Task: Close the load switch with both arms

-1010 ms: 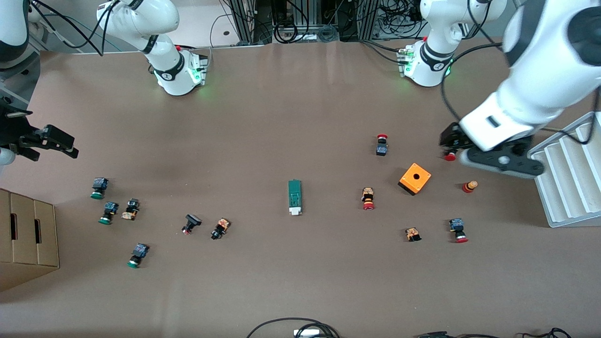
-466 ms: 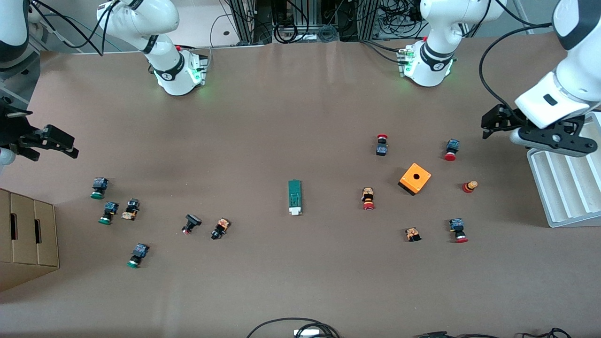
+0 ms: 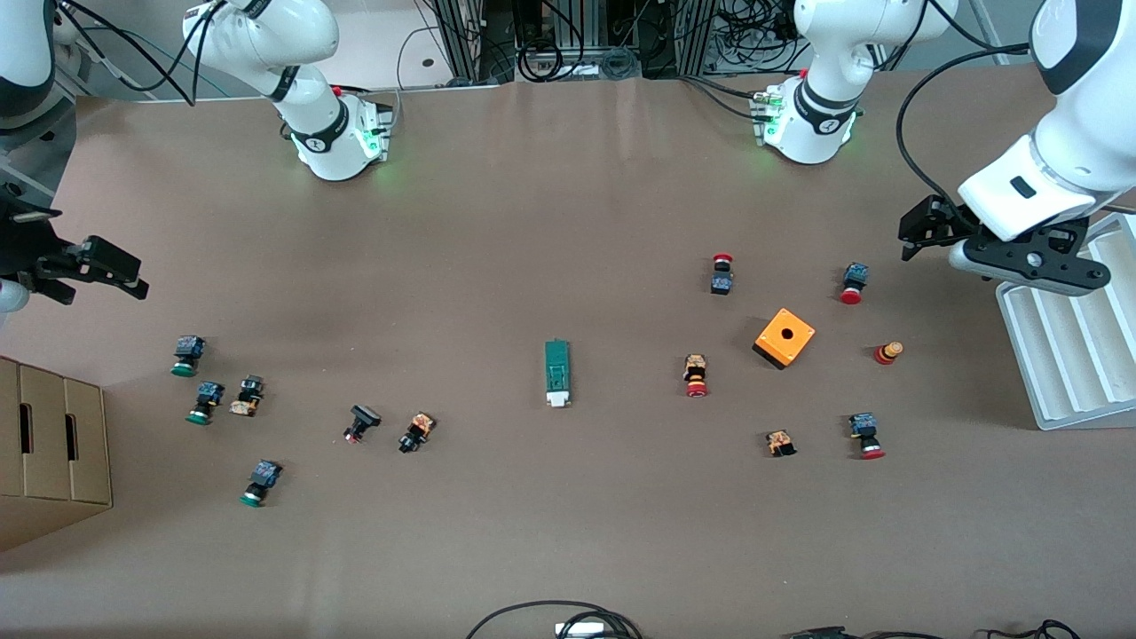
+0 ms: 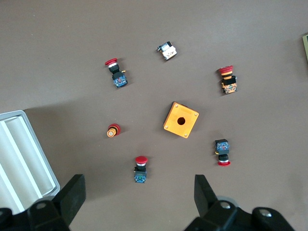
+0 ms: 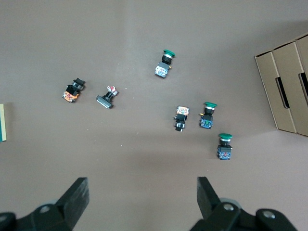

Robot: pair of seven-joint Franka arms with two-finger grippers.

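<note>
The load switch, a narrow green bar with a white end block, lies flat at the table's middle; only a sliver of it shows at the edge of the left wrist view and of the right wrist view. My left gripper is open and empty, held in the air at the left arm's end of the table, beside the white tray. In its wrist view the jaws stand wide apart. My right gripper is open and empty, in the air at the right arm's end; its wrist view shows bare table between the jaws.
An orange box with a hole and several red-capped buttons lie toward the left arm's end. Several green-capped buttons lie toward the right arm's end. A white tray and a cardboard box stand at the table's ends.
My left arm swung away from beside the orange box toward the tray, uncovering a red-capped button, then edged slightly back. The right arm has not moved.
</note>
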